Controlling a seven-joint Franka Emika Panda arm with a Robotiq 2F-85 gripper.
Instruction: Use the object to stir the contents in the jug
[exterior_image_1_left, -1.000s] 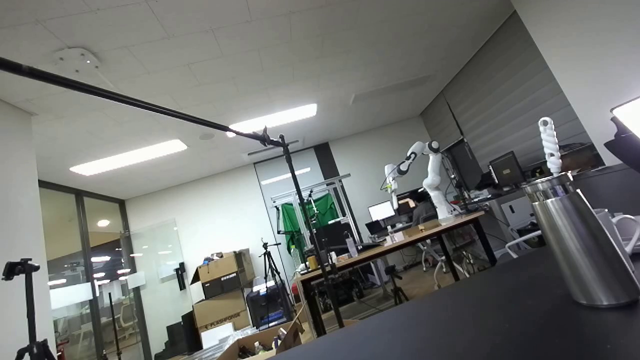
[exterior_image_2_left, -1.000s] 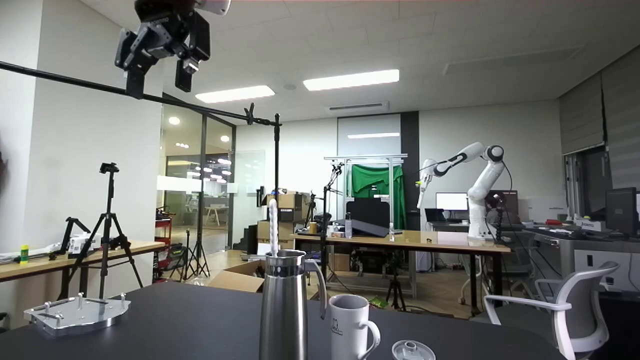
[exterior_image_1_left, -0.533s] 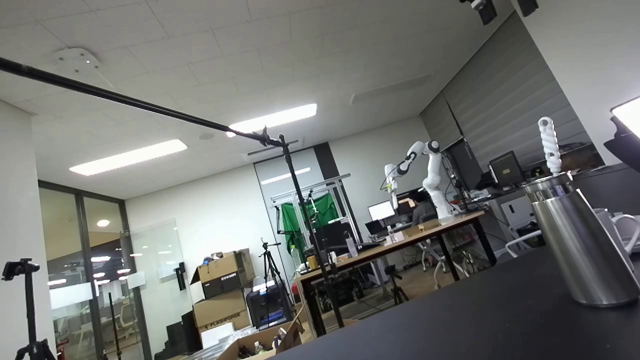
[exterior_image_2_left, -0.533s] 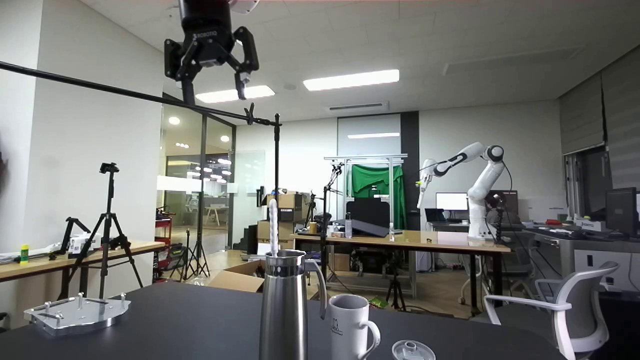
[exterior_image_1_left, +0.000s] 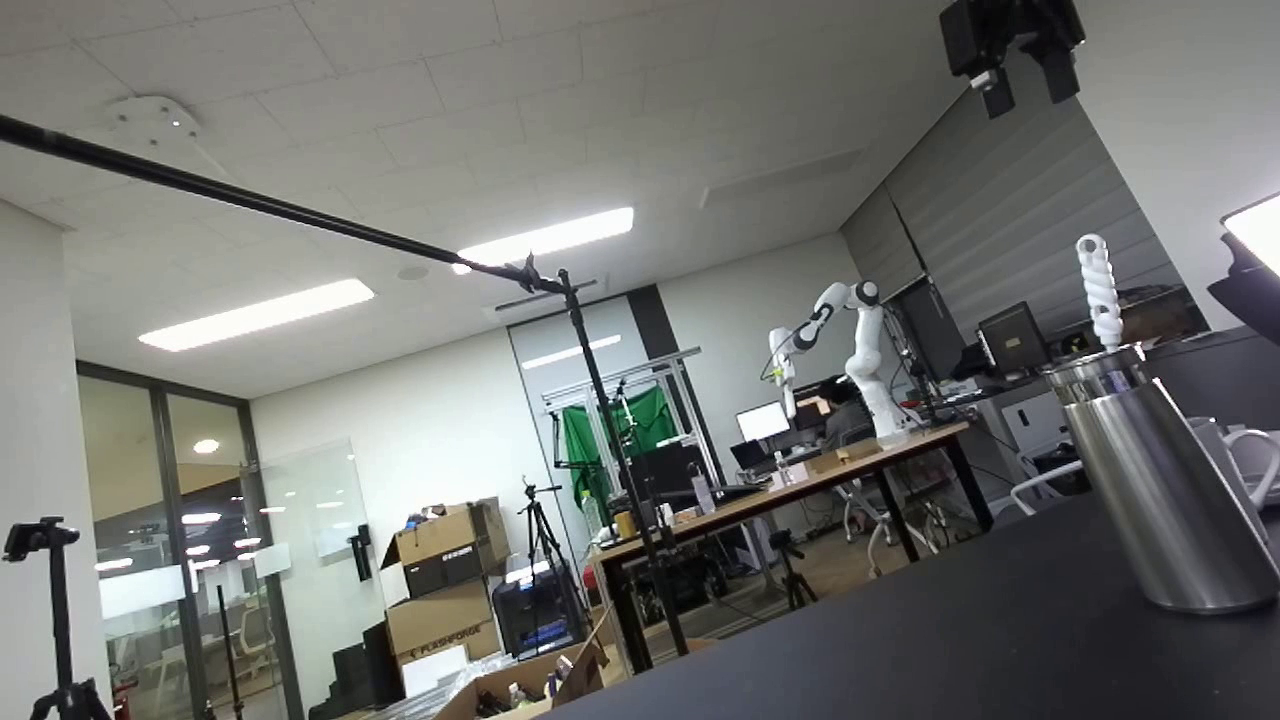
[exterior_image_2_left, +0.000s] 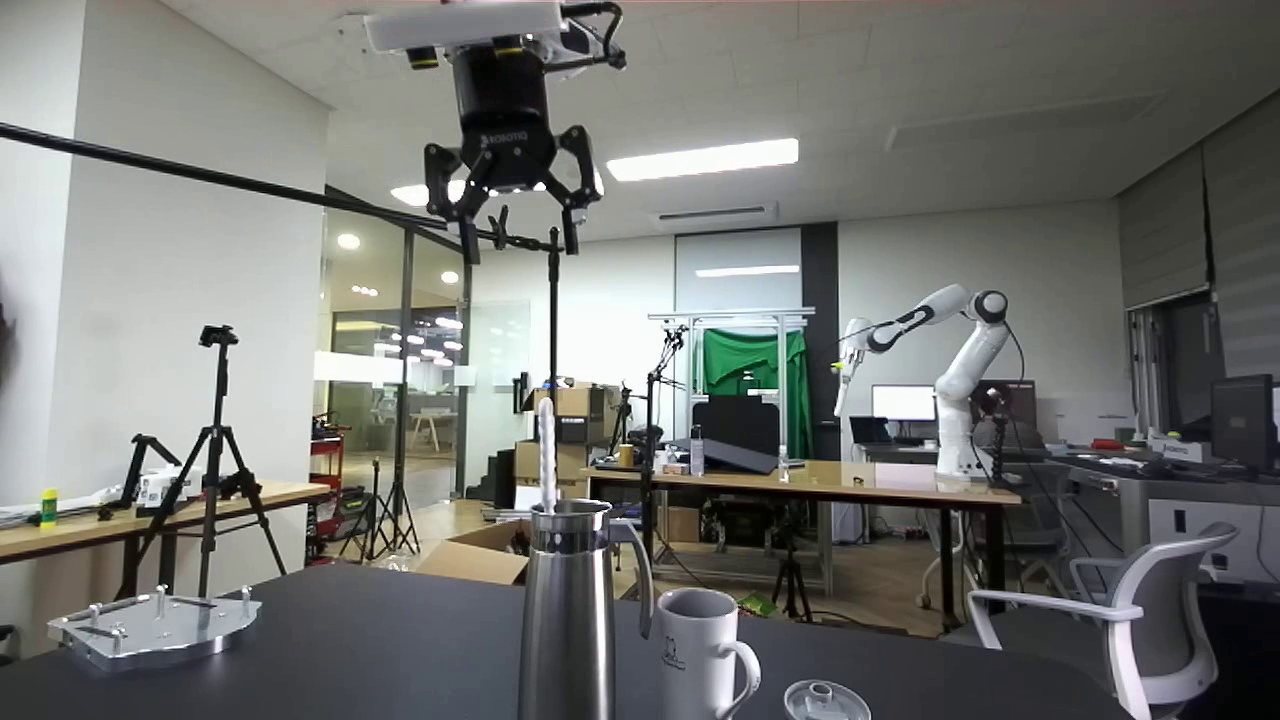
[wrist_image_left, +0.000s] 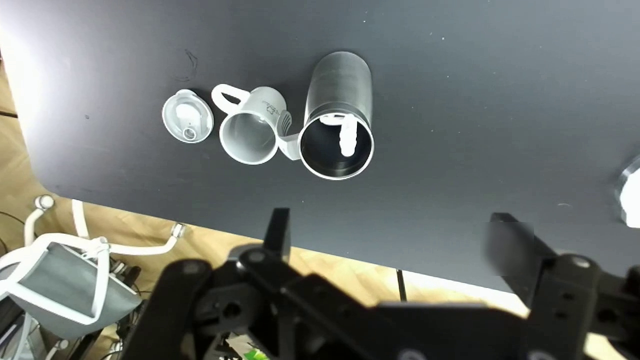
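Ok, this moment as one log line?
Gripper: open, empty, higher than jug | stirrer: sticking up from jug, ungripped | jug: upright on table, beside mug | stirring: not under way

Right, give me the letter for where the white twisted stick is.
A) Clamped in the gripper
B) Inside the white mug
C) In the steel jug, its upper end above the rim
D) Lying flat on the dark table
C: in both exterior views the white twisted stick rises out of the mouth of the steel jug, while the gripper hangs open above with nothing between its fingers.
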